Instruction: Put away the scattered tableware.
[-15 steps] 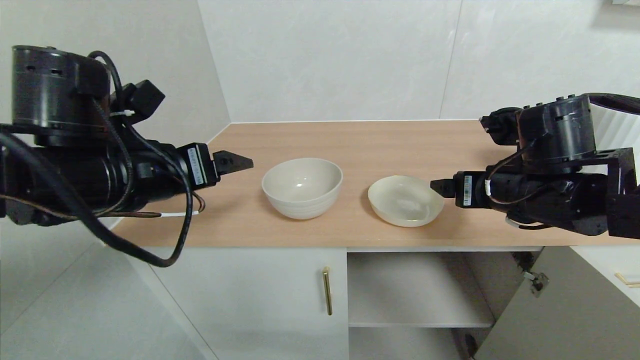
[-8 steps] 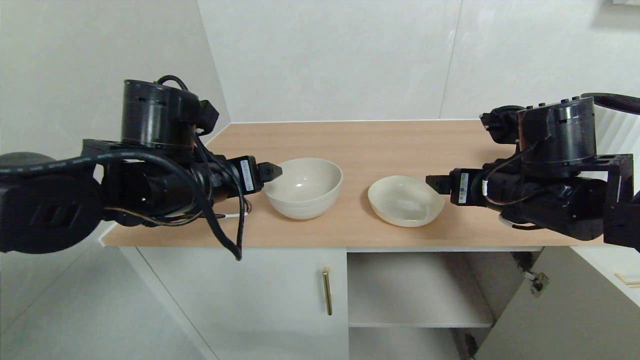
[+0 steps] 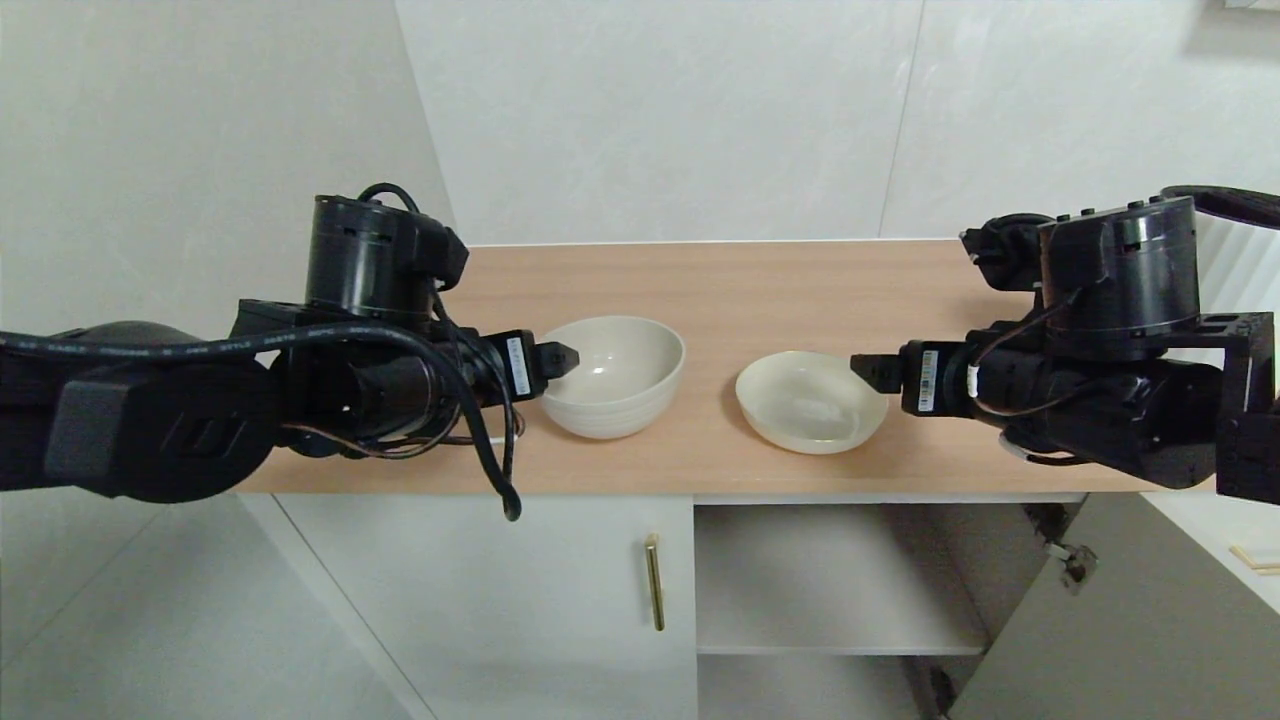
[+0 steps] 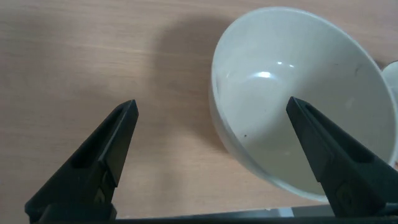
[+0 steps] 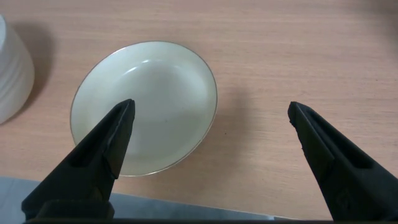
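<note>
Nothing is put away yet. The deep, glossy off-white bowl [image 3: 606,375], ribbed outside, and the shallow, smooth cream dish [image 3: 812,400] both sit on the wood-grain bench [image 3: 760,290]. The left tool [image 3: 565,357] gapes wide astride the bowl's rim, and the right tool [image 3: 862,368] gapes likewise astride the dish's rim. Grasping and stowing are both left to do.

bowl [image 3: 613,375] left of dish [image 3: 810,401], on countertop [image 3: 760,280]
</note>
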